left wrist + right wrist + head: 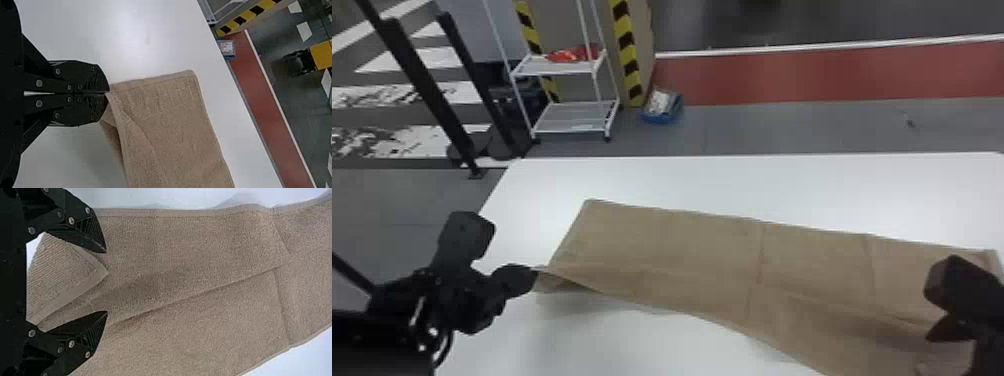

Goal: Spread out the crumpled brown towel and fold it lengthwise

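The brown towel [682,255] lies stretched across the white table as a long band, creased in places. At its near left corner my left gripper [534,280] holds the edge slightly raised. In the left wrist view the left gripper [107,93] is shut on that corner of the towel [164,105], with a fold beside the fingertips. Over the towel's right end is my right gripper [934,317]. The right wrist view has the right gripper [106,282] open, a towel corner [74,282] lying loose between its spread fingers.
The white table [757,185] extends beyond the towel's far side, and its left edge runs near my left arm. On the floor behind stand a white wheeled shelf [572,117] and a blue bin [662,107].
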### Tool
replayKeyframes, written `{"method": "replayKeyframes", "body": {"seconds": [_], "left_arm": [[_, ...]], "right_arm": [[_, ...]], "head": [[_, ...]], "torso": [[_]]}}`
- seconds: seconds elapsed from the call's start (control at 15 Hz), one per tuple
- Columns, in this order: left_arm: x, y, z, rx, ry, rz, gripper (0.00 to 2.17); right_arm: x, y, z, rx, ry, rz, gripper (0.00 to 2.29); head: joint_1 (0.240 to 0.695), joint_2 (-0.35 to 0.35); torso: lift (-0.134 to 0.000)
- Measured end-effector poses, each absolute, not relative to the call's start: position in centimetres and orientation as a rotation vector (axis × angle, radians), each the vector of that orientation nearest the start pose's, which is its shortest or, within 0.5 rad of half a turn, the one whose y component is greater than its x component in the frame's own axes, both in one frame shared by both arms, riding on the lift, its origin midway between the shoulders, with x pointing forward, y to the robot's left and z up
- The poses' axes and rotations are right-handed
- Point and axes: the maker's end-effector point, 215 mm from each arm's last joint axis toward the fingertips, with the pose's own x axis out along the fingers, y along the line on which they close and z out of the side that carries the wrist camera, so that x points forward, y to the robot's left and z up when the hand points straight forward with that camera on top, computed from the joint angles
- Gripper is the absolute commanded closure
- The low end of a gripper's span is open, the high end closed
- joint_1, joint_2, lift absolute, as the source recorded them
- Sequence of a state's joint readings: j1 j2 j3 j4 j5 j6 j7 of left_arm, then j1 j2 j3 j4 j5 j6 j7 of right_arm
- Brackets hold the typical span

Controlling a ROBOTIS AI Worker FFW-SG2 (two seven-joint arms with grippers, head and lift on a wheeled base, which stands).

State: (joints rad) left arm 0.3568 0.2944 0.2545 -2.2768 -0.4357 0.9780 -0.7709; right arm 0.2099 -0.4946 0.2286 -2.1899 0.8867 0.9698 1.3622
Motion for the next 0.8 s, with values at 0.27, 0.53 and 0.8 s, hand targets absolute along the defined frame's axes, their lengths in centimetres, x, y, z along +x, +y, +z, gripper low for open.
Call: {"method": "replayKeyframes", "body": {"seconds": [0.27,0.53,0.8], "left_arm": [[40.3,38.8,-39.9,0.388,0.758,-0.195,1.78],[40.2,39.0,-39.9,0.391,0.759,-0.192,1.78],[40.2,39.2,-39.8,0.391,0.759,-0.188,1.78]], "right_arm": [[35.3,-24.5,-46.1,-0.722,1.056,0.836,0.53],[35.3,-24.9,-45.9,-0.688,1.066,0.809,0.53],[35.0,-25.6,-45.3,-0.653,1.072,0.777,0.51]], "head": [[0.695,0.214],[0.695,0.212],[0.695,0.206]], "torso": [[-0.124],[-0.124],[-0.124]]}}
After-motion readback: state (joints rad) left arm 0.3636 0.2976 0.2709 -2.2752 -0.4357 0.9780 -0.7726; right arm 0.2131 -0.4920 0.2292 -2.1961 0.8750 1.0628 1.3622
